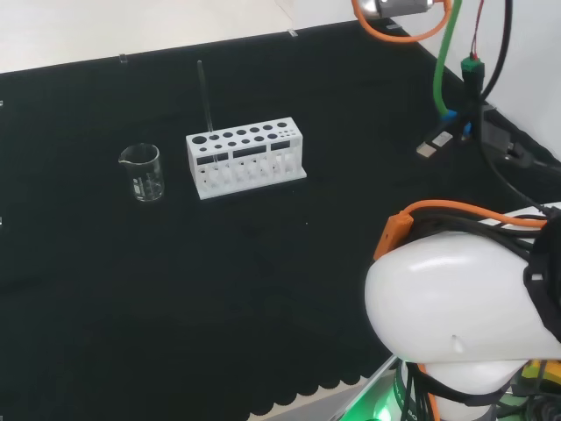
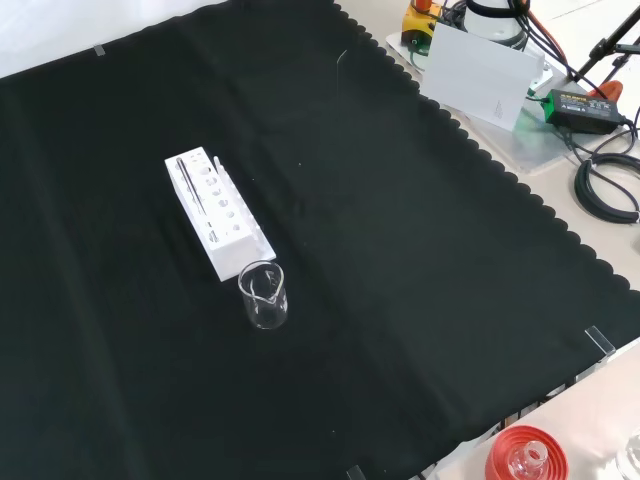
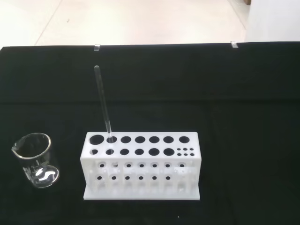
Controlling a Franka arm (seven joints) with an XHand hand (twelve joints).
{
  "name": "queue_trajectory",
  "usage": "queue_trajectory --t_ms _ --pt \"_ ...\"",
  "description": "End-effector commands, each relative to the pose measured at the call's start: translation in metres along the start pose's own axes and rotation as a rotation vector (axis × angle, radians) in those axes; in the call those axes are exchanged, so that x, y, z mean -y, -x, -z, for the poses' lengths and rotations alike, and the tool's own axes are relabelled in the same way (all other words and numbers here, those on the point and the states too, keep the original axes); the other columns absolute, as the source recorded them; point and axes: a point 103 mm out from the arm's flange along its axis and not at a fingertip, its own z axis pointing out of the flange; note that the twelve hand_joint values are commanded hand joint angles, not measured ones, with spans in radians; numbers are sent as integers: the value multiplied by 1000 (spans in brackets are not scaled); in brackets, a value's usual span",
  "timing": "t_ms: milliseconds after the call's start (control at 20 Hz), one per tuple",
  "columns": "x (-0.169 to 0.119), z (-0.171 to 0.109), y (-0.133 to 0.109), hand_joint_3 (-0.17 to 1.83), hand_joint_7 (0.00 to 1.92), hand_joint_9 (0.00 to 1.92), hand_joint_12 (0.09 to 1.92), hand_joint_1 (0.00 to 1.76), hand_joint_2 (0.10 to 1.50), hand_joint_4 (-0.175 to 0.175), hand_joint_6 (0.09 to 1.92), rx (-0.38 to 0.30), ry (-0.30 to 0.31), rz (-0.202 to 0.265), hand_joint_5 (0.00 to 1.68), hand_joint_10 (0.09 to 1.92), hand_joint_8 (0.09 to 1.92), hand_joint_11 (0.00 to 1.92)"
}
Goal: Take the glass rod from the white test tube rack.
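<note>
The glass rod (image 3: 103,102) is seen standing almost upright, long axis near vertical, in a far-row hole near the left end of the white test tube rack (image 3: 140,165) in the wrist view, straight ahead of the wrist camera, beside a glass beaker (image 3: 35,160), while the hand's fingers cannot be judged.

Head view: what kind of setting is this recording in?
Likely a lab-style robot test bench: a white rack holding a glass rod, a clear beaker beside it on black cloth, and the arm with its cabling.
</note>
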Motion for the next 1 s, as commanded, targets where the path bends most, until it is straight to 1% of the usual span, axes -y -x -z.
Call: queue_trajectory --t_ms 50,150,300,500,1000 --pt "-29 0 -15 268 0 0 1329 422 915 4 87 -19 4 48 61 684 145 0" --pt "-39 -2 -20 265 0 0 1354 423 917 4 87 -33 19 62 72 726 143 0" --pt "-55 -3 -22 259 0 0 1409 440 913 2 87 -47 41 82 137 843 136 0" --pt "-78 -8 -24 256 0 8 1458 464 906 3 87 -59 25 97 195 928 129 0" --pt "-127 -27 -36 258 0 62 1528 473 903 2 87 -55 -19 132 229 967 121 3"
